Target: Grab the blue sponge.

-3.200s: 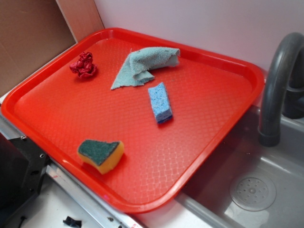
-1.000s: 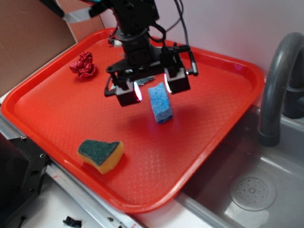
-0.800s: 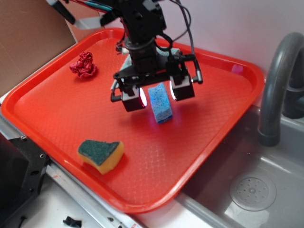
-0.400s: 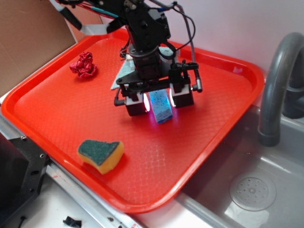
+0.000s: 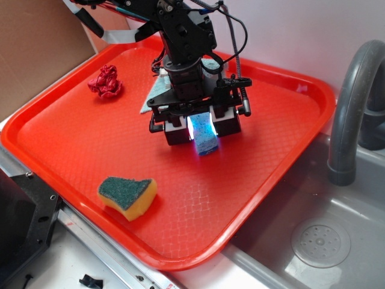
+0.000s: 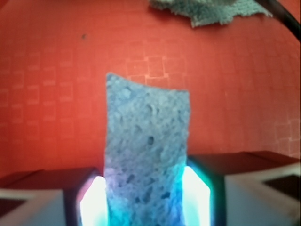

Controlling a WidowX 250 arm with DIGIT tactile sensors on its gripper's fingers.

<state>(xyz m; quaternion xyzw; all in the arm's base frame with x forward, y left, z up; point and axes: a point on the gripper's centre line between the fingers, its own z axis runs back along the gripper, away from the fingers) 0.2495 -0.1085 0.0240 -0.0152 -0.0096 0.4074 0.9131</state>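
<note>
The blue sponge [image 5: 203, 134] is a small light-blue porous block lying on the red tray [image 5: 72, 138]. My gripper [image 5: 201, 125] is down over it, with one glowing pad on each long side. In the wrist view the sponge [image 6: 146, 150] fills the space between the two lit pads [image 6: 94, 200], which press against both its sides. The sponge still rests on the tray. The far end of the sponge sticks out past the fingers toward the teal cloth.
A yellow sponge with a dark green top [image 5: 127, 196] lies near the tray's front edge. A crumpled red wad [image 5: 106, 82] sits at the tray's back left. The teal cloth [image 6: 211, 10] lies behind the gripper. A grey faucet [image 5: 352, 102] and sink [image 5: 319, 241] stand to the right.
The gripper came down over the blue sponge and its fingers closed inward until the pads met the sponge's sides. The sponge has stayed in place.
</note>
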